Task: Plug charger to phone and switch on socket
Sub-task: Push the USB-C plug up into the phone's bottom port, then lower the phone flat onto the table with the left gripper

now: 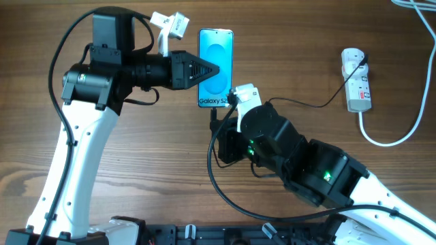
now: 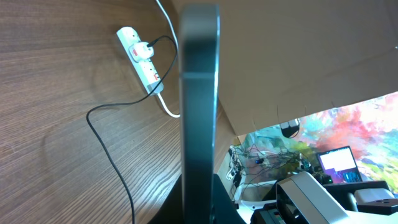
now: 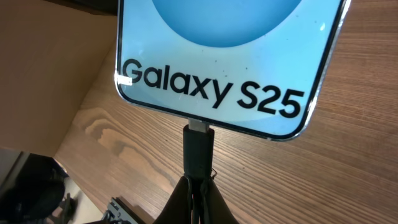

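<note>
The phone (image 1: 216,66), cyan-blue screen with a white band reading "Galaxy S25", is held off the table by my left gripper (image 1: 204,70), shut on its left edge. In the left wrist view the phone (image 2: 199,106) is seen edge-on between the fingers. My right gripper (image 3: 199,186) is shut on the charger's dark plug (image 3: 198,149), whose metal tip meets the port at the phone's bottom edge (image 3: 224,93). The thin dark cable (image 1: 313,104) runs to the socket (image 1: 357,79), a white power strip at the right, with the black plug end in it. The socket also shows in the left wrist view (image 2: 142,59).
The socket's thick white cord (image 1: 402,133) loops along the table's right side and off the far right corner. A white tag (image 1: 172,24) on the left wrist sits beside the phone's top. The table's front edge (image 1: 204,228) lies below the arms.
</note>
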`<state>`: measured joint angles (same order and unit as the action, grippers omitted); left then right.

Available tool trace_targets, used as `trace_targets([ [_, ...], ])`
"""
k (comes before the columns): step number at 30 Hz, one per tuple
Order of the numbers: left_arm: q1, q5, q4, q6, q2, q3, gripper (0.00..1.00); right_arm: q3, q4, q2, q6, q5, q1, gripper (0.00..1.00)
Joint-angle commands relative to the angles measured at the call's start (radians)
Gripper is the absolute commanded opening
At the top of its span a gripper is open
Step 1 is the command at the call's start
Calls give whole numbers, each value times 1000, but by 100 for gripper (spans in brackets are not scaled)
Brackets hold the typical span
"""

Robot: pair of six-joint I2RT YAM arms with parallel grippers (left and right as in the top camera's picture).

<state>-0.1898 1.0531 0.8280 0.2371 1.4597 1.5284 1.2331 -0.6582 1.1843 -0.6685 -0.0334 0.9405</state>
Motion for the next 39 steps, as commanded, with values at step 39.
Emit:
trace_targets([
  [39,-5,39,49,-48,-3,3,4,63,62,-5,41,-51,-26,4],
])
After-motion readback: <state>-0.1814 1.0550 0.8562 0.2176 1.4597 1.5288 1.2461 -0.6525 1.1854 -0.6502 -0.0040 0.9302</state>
